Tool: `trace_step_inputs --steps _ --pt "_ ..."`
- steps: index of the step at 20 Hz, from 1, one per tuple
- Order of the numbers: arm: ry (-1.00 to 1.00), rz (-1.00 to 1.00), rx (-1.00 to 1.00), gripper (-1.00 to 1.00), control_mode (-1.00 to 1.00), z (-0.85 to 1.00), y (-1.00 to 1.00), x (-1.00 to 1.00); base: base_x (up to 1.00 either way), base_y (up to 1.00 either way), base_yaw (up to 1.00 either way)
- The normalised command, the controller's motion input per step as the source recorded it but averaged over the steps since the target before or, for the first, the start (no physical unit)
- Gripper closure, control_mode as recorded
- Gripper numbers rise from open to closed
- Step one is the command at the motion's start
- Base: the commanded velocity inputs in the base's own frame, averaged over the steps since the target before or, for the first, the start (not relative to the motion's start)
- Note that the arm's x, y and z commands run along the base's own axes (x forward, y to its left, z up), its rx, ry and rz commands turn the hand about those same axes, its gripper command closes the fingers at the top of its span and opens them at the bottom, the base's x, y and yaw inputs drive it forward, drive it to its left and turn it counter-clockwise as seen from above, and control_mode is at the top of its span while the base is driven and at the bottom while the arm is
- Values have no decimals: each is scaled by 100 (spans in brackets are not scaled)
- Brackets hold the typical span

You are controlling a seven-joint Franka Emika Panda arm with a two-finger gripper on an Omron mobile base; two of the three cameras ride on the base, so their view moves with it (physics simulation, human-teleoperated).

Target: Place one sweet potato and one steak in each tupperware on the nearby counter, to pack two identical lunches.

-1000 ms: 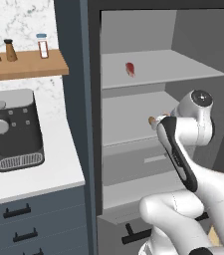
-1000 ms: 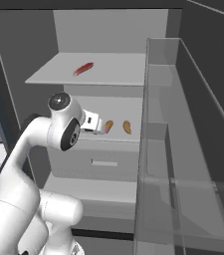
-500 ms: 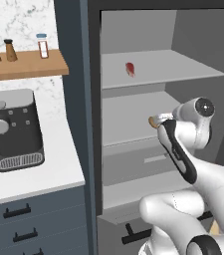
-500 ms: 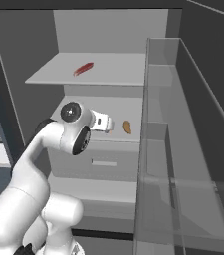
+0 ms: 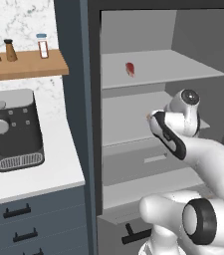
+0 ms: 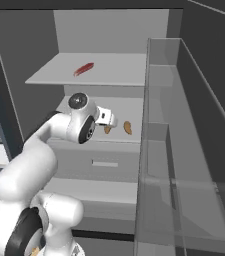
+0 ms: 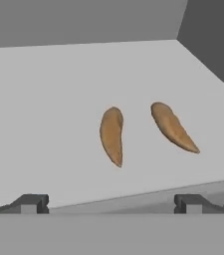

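Two sweet potatoes lie side by side on the fridge's middle shelf [image 6: 134,107], the nearer sweet potato [image 7: 112,135] dead ahead of the gripper [image 7: 111,203], the other sweet potato [image 7: 173,127] just to its right. Over the last second the arm has swung its hand in toward that shelf, so the potatoes now sit a little way ahead of the wide-apart fingertips. Nothing is held. A steak [image 6: 83,69] waits on the shelf above. Picking looks about to begin.
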Motion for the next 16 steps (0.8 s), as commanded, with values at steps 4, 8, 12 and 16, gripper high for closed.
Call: trace_step_inputs --steps 4,8,12,16 --pt "3 0 0 -100 -100 -39 -3 37 0 0 0" --pt "0 0 0 -100 -100 -43 0 32 0 0 0" --pt "5 0 0 -100 -100 -26 0 48 0 0 0" --pt "10 0 0 -100 -100 -4 -3 53 0 0 0"
